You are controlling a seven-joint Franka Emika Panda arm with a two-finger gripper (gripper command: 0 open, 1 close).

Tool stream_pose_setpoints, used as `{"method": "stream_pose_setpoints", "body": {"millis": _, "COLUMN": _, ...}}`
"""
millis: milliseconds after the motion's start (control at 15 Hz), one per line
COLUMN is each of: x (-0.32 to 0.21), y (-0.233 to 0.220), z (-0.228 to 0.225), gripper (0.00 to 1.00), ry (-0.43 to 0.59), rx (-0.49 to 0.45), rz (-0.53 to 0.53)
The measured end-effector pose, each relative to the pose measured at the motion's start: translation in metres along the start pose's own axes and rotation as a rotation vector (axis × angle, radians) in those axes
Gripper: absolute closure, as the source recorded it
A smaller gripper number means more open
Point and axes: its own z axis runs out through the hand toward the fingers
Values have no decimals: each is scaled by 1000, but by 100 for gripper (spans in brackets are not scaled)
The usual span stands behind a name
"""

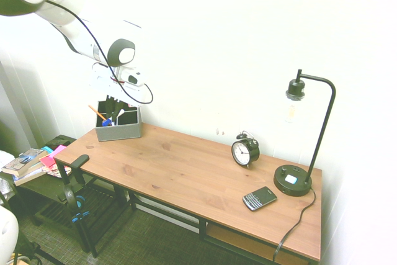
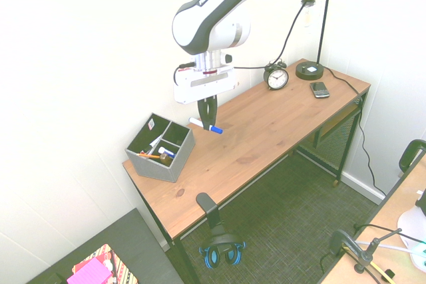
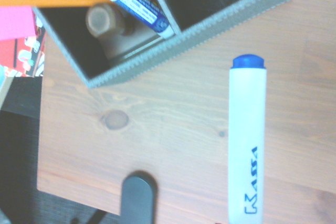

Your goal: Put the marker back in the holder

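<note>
Your end effector (image 2: 208,119) is clamped tight on the marker (image 2: 206,126), carried crosswise above the tabletop (image 2: 266,131), with the holder (image 2: 160,147) just beyond and below it. Held sideways, the marker could catch the holder's rim or the orange pencil (image 2: 149,156) and slip.

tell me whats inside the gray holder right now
The holder contains an orange pencil, a white-capped blue tube and a brownish round-topped item. Its dark compartment bottoms are shadowed, so anything lying low there can't be seen. The marker isn't inside yet.

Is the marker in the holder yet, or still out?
Out. The gripper holds the marker in the air above the desk, beside the holder.
</note>
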Motion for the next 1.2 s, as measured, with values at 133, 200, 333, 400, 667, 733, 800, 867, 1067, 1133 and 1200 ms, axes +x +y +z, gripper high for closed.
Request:
{"method": "stream_pose_setpoints", "body": {"millis": 133, "x": 11, "y": -25, "z": 13, "gripper": 100, "ry": -78, "rx": -13, "rz": 107}}
{"method": "stream_pose_setpoints", "body": {"millis": 200, "x": 13, "y": -37, "z": 11, "gripper": 100, "ry": -119, "rx": -12, "rz": 156}}
{"method": "stream_pose_setpoints", "body": {"millis": 333, "x": 15, "y": -55, "z": 1, "gripper": 100, "ry": -193, "rx": -2, "rz": 256}}
{"method": "stream_pose_setpoints", "body": {"millis": 400, "x": 19, "y": -60, "z": 2, "gripper": 100, "ry": -228, "rx": 5, "rz": 304}}
{"method": "stream_pose_setpoints", "body": {"millis": 667, "x": 44, "y": -60, "z": 30, "gripper": 100, "ry": -391, "rx": 46, "rz": 485}}
{"method": "stream_pose_setpoints", "body": {"millis": 733, "x": 53, "y": -59, "z": 33, "gripper": 100, "ry": -421, "rx": 70, "rz": 513}}
{"method": "stream_pose_setpoints", "body": {"millis": 800, "x": 62, "y": -57, "z": 34, "gripper": 100, "ry": -434, "rx": 91, "rz": 532}}
{"method": "stream_pose_setpoints", "body": {"millis": 867, "x": 70, "y": -55, "z": 33, "gripper": 100, "ry": -428, "rx": 112, "rz": 548}}
{"method": "stream_pose_setpoints", "body": {"millis": 1067, "x": 83, "y": -53, "z": 31, "gripper": 0, "ry": -406, "rx": 146, "rz": 551}}
{"method": "stream_pose_setpoints", "body": {"millis": 1133, "x": 85, "y": -53, "z": 31, "gripper": 0, "ry": -407, "rx": 151, "rz": 541}}
{"method": "stream_pose_setpoints", "body": {"millis": 1200, "x": 88, "y": -52, "z": 33, "gripper": 0, "ry": -409, "rx": 154, "rz": 538}}
